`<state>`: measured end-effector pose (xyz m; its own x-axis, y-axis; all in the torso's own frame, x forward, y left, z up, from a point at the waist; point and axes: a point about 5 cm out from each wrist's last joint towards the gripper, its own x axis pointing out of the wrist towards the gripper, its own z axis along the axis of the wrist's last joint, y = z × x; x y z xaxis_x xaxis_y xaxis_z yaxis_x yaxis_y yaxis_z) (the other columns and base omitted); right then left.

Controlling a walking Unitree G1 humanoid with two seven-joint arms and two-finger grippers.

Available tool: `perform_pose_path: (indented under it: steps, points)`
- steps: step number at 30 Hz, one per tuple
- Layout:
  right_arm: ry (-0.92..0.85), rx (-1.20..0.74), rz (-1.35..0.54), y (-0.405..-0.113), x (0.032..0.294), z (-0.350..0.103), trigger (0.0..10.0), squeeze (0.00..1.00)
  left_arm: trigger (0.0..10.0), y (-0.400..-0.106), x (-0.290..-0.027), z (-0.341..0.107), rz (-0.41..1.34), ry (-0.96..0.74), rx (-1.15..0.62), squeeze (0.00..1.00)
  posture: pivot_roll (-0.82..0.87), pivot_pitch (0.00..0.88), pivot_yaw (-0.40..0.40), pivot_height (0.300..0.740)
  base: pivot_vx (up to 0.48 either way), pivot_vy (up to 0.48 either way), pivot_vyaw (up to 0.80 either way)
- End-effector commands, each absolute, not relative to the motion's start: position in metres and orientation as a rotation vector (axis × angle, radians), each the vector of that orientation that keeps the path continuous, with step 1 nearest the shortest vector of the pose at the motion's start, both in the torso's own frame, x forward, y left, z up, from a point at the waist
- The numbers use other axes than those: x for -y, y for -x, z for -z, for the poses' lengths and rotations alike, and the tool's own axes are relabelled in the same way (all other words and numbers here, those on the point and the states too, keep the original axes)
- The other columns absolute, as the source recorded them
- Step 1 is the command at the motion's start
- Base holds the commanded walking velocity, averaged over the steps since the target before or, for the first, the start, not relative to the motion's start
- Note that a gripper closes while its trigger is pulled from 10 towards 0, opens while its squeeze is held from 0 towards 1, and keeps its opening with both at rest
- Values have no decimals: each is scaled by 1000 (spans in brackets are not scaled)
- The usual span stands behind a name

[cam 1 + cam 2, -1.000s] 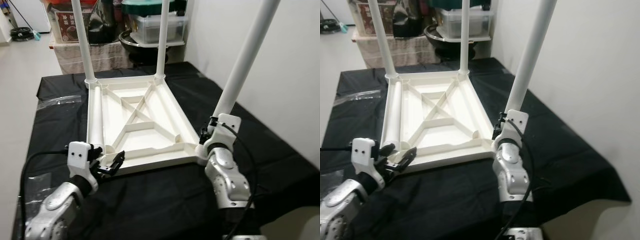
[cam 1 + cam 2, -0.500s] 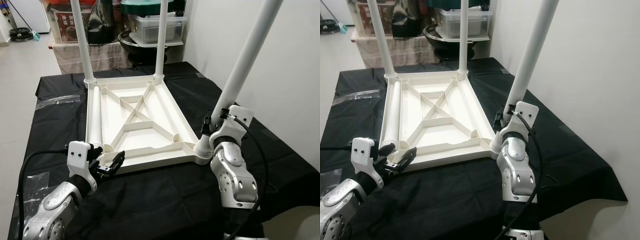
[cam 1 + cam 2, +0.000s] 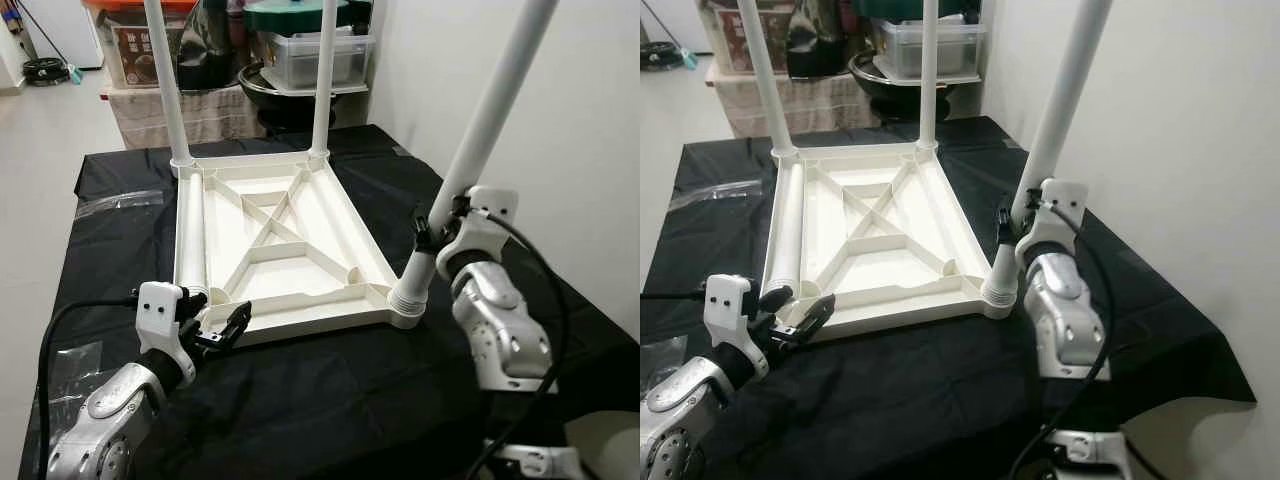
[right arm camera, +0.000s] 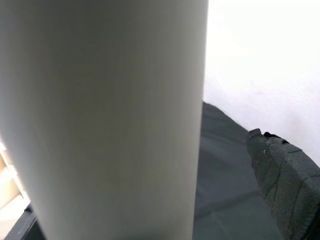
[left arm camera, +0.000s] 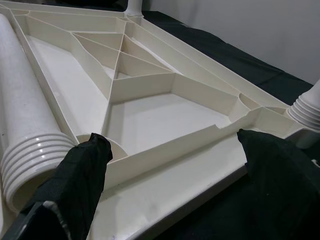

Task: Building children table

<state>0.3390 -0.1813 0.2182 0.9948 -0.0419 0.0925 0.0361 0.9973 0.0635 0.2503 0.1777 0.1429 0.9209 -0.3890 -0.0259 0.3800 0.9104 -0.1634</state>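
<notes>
A white tabletop (image 3: 300, 322) lies upside down on the black cloth. Two white legs (image 3: 165, 80) (image 3: 322, 80) stand upright in its far corners. A loose leg (image 3: 190, 235) lies inside it along the left rim. Another leg (image 3: 490, 110) leans out from the near right corner, its ribbed foot (image 3: 407, 300) at the socket. My right gripper (image 3: 440, 225) is open around this leg, partway up; one finger (image 4: 287, 180) stands off from it. My left gripper (image 3: 218, 312) is open at the near left corner, the tabletop's front rim (image 5: 175, 150) between its fingers.
Clear plastic bags (image 3: 120, 200) (image 3: 60, 365) lie on the cloth (image 3: 330, 400) at the left. Shelves with boxes and a lidded bin (image 3: 310, 55) stand behind the table. A white wall (image 3: 570, 150) runs close along the right side.
My right gripper has slid up the leaning leg and to the right, uncovering its ribbed foot. The left gripper and the tabletop have stayed put.
</notes>
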Motion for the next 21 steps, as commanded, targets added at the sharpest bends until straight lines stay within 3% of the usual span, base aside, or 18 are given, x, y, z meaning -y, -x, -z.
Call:
perform_pose_path:
  steps: [1, 16, 17, 18, 19, 21]
  points:
    - [-58, 70, 1, -340, 182, -216, 10000, 1000, 10000, -250, -178, -139, 397, 154, -69, 0, 86, 0, -50, 740, 0, 0, 0]
    - [52, 91, -181, -353, 206, -236, 10000, 988, 10000, -252, -177, -138, 409, 152, -69, 0, 79, 0, -48, 740, 0, 0, 0]
    - [41, 90, -189, -355, 209, -238, 10000, 655, 10000, -252, -177, -138, 410, 151, -69, 0, 79, 0, -48, 740, 0, 0, 0]
    - [41, 90, -189, -355, 209, -238, 10000, 655, 10000, -252, -177, -138, 410, 151, -69, 0, 79, 0, -48, 740, 0, 0, 0]
    - [35, 90, -207, -356, 211, -241, 10000, 0, 10000, -252, -177, -138, 410, 151, -69, 0, 79, 0, -48, 740, 0, 0, 0]
    - [-8, 86, -266, -358, 213, -244, 10000, 0, 10000, -252, -177, -138, 410, 151, -69, 0, 81, 0, -50, 740, 0, 0, 0]
